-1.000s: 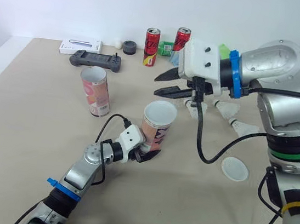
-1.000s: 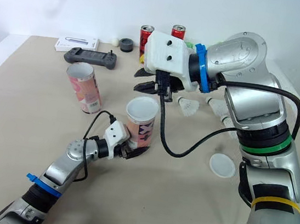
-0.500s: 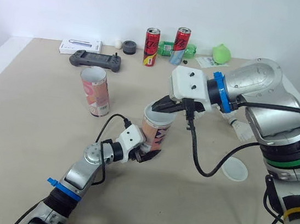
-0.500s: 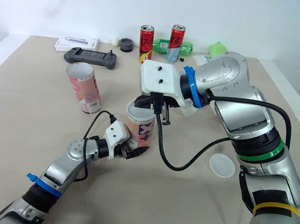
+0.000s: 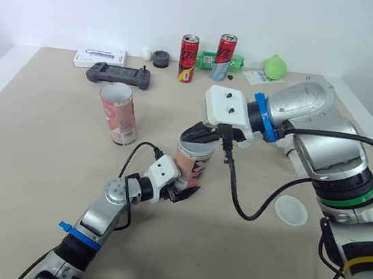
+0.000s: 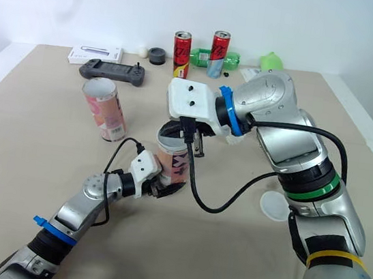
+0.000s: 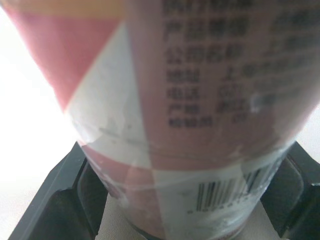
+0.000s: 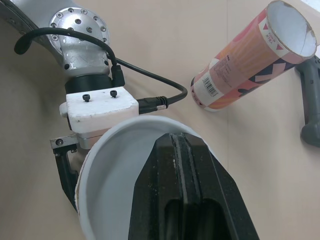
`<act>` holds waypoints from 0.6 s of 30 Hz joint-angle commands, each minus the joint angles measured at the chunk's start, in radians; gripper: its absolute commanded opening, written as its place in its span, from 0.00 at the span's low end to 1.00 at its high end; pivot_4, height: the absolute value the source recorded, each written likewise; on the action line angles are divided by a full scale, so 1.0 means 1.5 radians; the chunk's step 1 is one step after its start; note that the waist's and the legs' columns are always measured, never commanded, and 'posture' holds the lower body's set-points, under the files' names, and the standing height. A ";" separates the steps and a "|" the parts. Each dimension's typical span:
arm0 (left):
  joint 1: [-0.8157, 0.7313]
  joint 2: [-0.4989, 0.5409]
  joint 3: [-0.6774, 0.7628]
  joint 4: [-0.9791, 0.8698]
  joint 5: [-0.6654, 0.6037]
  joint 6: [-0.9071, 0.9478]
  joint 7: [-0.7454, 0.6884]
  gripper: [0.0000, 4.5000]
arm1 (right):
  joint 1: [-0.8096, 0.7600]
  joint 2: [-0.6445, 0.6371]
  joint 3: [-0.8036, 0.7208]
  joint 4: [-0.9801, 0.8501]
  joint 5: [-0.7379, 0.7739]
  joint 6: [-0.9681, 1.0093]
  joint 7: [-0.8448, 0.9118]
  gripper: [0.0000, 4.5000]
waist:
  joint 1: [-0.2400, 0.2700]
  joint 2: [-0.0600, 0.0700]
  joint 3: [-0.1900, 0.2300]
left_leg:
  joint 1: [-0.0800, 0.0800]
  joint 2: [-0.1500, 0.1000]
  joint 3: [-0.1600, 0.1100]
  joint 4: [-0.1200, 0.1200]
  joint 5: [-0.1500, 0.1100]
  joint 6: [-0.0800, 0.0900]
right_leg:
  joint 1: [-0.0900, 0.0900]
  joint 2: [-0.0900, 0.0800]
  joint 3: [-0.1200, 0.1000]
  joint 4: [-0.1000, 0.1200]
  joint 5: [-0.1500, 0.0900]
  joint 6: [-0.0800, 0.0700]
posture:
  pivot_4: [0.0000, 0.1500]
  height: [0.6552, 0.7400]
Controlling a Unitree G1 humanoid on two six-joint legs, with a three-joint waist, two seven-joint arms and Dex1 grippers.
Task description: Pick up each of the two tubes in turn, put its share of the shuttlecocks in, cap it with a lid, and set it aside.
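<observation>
Nearest you, the left gripper [image 5: 183, 193] has not budged in the last second: its two black fingers clamp the foot of the upright tube [image 5: 193, 164] at the middle of the beige table [image 5: 34, 147]. The left wrist view shows glossy pink-and-white printed card with a barcode near the base. The right gripper [image 8: 181, 150] is what changed. A second ago it hung above and behind this tube with its fingers spread. Now it has dropped, and its tips are pressed together on the white lid that covers the tube's mouth. You cannot tell whether anything sits between them.

To the right, a flat, round white lid [image 5: 291, 210] lies well apart from the tube. Further back on the left, the second tube [image 5: 118, 112] stands open, the same printed cylinder.

Along the far edge sit a dark game controller [image 5: 119, 73], a white box [image 5: 100, 57] and two tall red cans [image 5: 188, 58].
</observation>
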 commanded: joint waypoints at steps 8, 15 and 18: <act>0.002 -0.005 -0.009 0.002 0.004 0.002 0.007 0.83 | 0.021 0.014 -0.002 0.012 -0.008 -0.029 -0.015 0.01 | 0.000 0.000 0.000 | 0.000 0.000 0.000 0.000 0.000 0.000 | 0.000 0.000 0.000 0.000 0.000 0.000 | 1.00 1.00; 0.006 -0.001 -0.007 -0.005 0.002 0.005 0.008 0.83 | 0.095 0.030 -0.034 0.032 -0.004 -0.081 -0.056 0.01 | -0.001 0.000 0.000 | 0.001 0.000 0.000 0.000 0.000 0.000 | 0.001 0.000 0.000 0.000 0.000 0.000 | 1.00 1.00; 0.007 -0.001 -0.008 -0.007 0.002 0.007 0.008 0.83 | 0.122 0.036 -0.038 0.029 0.002 -0.079 -0.059 0.01 | -0.001 0.001 -0.001 | 0.002 0.000 0.000 0.000 0.000 0.000 | 0.002 0.000 0.000 0.000 0.001 0.000 | 1.00 1.00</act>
